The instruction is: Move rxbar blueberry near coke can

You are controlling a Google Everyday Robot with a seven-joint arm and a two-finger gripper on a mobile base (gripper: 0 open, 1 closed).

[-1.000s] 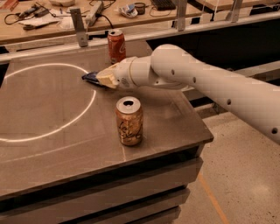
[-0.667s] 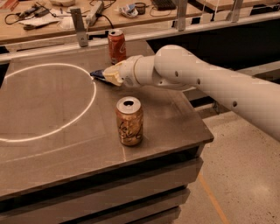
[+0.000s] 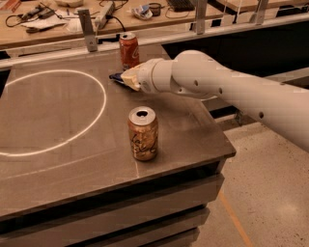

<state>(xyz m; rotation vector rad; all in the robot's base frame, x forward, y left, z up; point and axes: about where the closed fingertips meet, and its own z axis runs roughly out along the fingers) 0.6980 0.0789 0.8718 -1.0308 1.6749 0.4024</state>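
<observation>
The red coke can [image 3: 129,49] stands upright near the far edge of the grey table [image 3: 58,120]. My gripper [image 3: 126,79] reaches in from the right on a white arm and sits just in front of and below the can. It is shut on the rxbar blueberry [image 3: 117,77], whose dark blue end sticks out to the left of the fingers, close to the table top. The rest of the bar is hidden by the gripper.
A tan can with dark scribbled lettering [image 3: 143,133] stands upright near the table's front right. A white circle [image 3: 102,103] is marked on the left part of the top. A cluttered bench [image 3: 96,14] and rail run behind the table.
My gripper has carried the bar to the right and farther back, toward the red can. Both cans have stayed put.
</observation>
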